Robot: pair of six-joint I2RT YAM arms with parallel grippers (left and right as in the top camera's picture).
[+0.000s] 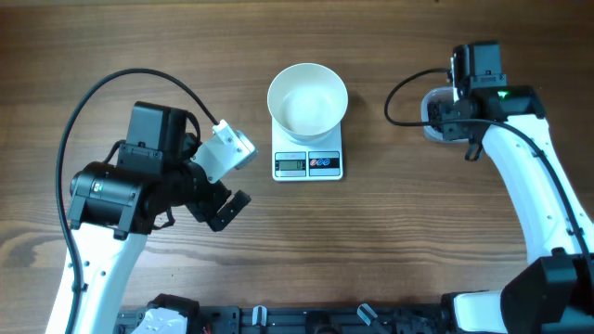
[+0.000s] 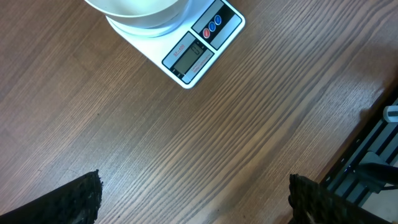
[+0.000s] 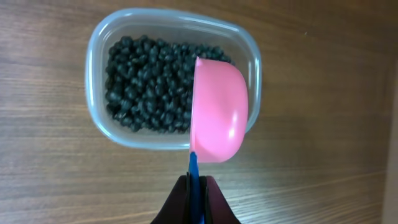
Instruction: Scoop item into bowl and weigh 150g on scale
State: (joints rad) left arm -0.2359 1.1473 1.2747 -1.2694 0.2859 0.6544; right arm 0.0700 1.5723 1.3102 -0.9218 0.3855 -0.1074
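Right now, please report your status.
Left gripper open, empty. Right gripper shut on pink scoop at tub of black beans. Bowl empty on scale. No obstacle seen.

Nothing can be read: the scale [image 2: 200, 42], upper middle of the frame, bears tiny print around its display [image 2: 188, 58], too small to make out.

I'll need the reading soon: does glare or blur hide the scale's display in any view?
Overhead: scale evenly lit, display too small to read. Left wrist: display sharp, no glare, digits not legible. Right wrist: no scale; soft sheen on pink scoop, right pincer dark, slightly soft.
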